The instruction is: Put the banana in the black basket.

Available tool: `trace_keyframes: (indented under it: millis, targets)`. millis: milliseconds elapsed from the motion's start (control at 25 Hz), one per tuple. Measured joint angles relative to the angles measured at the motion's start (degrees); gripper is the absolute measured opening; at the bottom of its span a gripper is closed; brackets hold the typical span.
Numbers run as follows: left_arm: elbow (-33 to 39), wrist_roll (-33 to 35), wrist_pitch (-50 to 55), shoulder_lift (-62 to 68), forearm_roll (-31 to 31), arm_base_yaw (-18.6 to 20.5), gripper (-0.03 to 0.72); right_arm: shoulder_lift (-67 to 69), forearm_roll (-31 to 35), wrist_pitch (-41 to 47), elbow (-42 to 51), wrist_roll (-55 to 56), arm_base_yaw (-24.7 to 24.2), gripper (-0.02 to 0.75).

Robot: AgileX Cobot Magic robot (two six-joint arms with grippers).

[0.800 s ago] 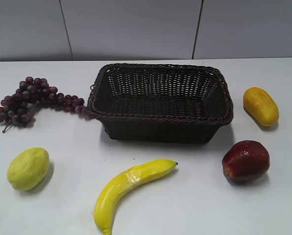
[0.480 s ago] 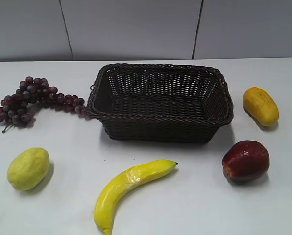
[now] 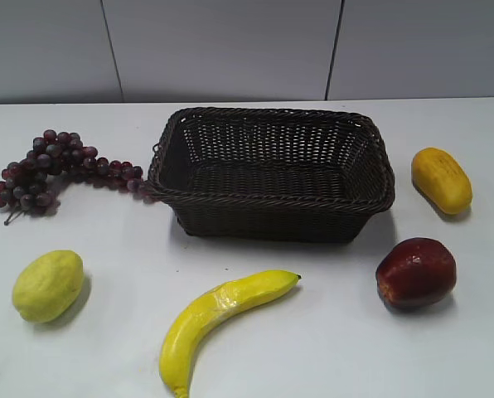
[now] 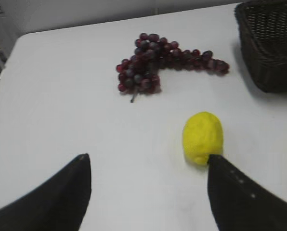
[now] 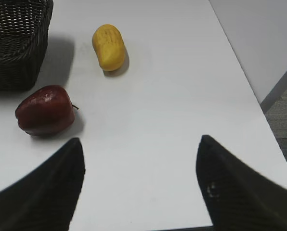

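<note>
The banana (image 3: pixel 222 319) lies on the table (image 3: pixel 330 348) at 6 o'clock from the basket (image 3: pixel 272 176); left gripper (image 4: pixel 148 166) and right gripper (image 5: pixel 139 149) both spread wide, grasping nothing.

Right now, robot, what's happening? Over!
Left gripper and right gripper open, empty. Banana on table, in front of black basket, untouched. Nothing between them.
</note>
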Motion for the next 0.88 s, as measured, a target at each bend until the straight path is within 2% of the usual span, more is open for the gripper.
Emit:
trace_keyframes:
  millis: [240, 400, 560, 880]
  targets:
    - [-1.3, 14.5, -9.4, 19.8, -13.8, -0.5, 0.552, 0.0, 0.0, 0.0, 0.0, 0.0, 0.0, 0.551]
    - [-3.4, 22.4, -12.1, 30.9, -18.3, -4.7, 0.51, 0.0, 0.0, 0.0, 0.0, 0.0, 0.0, 0.551]
    - [-6.4, 24.8, -12.7, 40.7, -18.5, -11.4, 0.492, 0.0, 0.0, 0.0, 0.0, 0.0, 0.0, 0.551]
    - [-15.4, 24.0, -16.3, 62.5, -18.0, -29.0, 0.49, 0.0, 0.0, 0.0, 0.0, 0.0, 0.0, 0.551]
